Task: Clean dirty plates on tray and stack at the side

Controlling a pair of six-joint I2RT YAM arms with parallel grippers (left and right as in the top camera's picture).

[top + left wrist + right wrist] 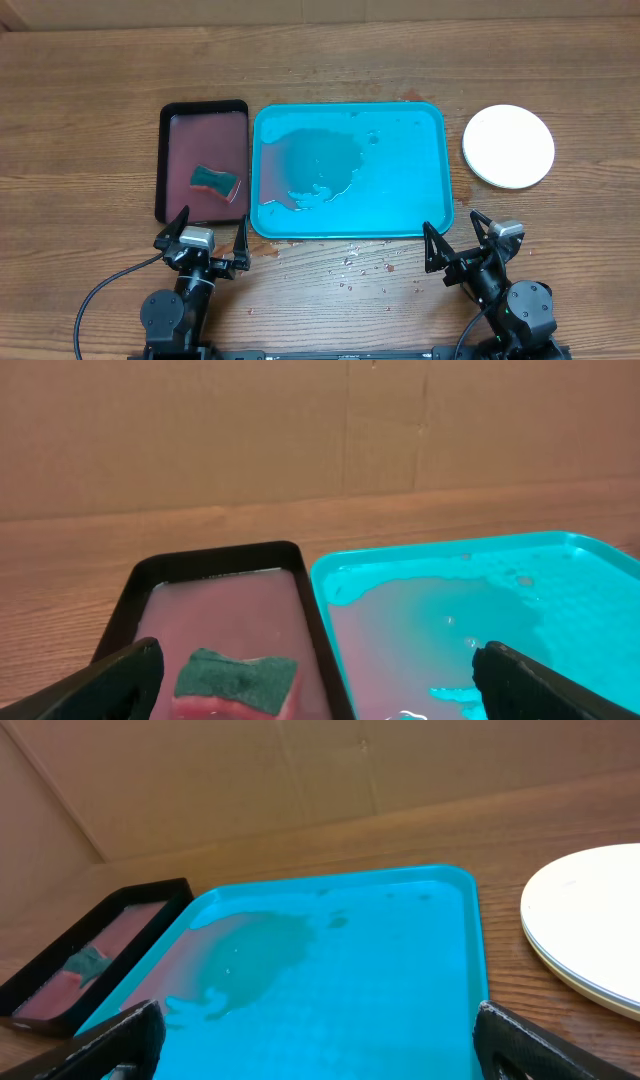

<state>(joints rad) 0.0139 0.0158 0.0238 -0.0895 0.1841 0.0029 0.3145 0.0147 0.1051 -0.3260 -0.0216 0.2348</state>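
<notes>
Wet turquoise tray (410,190) at worktop (320,60) centre, plates (508,146) stacked to its right, left pincer (213,225) and right pincer (452,225) spread wide, empty.

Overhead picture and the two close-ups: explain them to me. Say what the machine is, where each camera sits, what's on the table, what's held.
Two robot arms sit at the near edge of a wooden table. The overhead view looks straight down; the other two come from a camera on each wrist, its dark fingers in the bottom corners. The left gripper and right gripper are open and hold nothing. On the table: a turquoise tray with a pinkish puddle, a black-rimmed tray holding a green sponge, and stacked plates, white on top.
</notes>
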